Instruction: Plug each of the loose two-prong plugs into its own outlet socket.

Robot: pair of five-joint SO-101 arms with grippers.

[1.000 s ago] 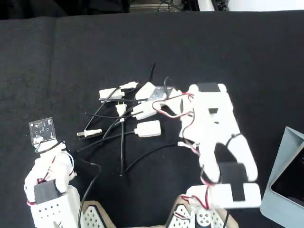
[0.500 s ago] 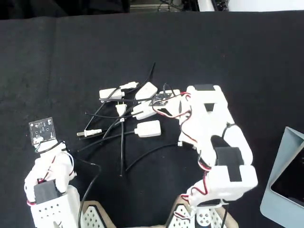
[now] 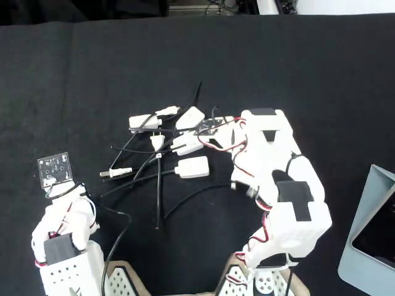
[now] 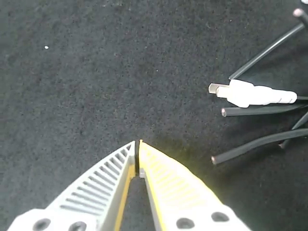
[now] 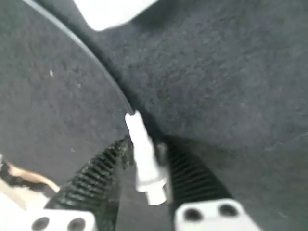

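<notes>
**Two-arm plug station on black cloth: items as found**

Right claw: black ribbed fingers clamped on a slim white moulded plug. Thin black cable trailing from its narrow end across the black cloth table. Prongs of this plug not made out; wide end blurred and sunk between the fingers. From above, claw hidden beneath the white right arm, at the right side of the cable tangle.

Left claw: pale ribbed fingers, tips pressed together, nothing between them, low over bare cloth. White left arm at the near left corner, partly cut off by the frame edge.

Loose white two-prong plug: flat on the cloth, both metal prongs bare, well apart from the left claw, with black cable ends beside it.

White rectangular outlet sockets: grouped mid-table among crossing cables. Exact count hard to settle where arm and red wiring overlap them.

White block: cut off at the frame edge, kind not determinable.

Small square circuit board: markings too small to read.

Grey-blue box: cut off at the table's right edge, no legible print
</notes>
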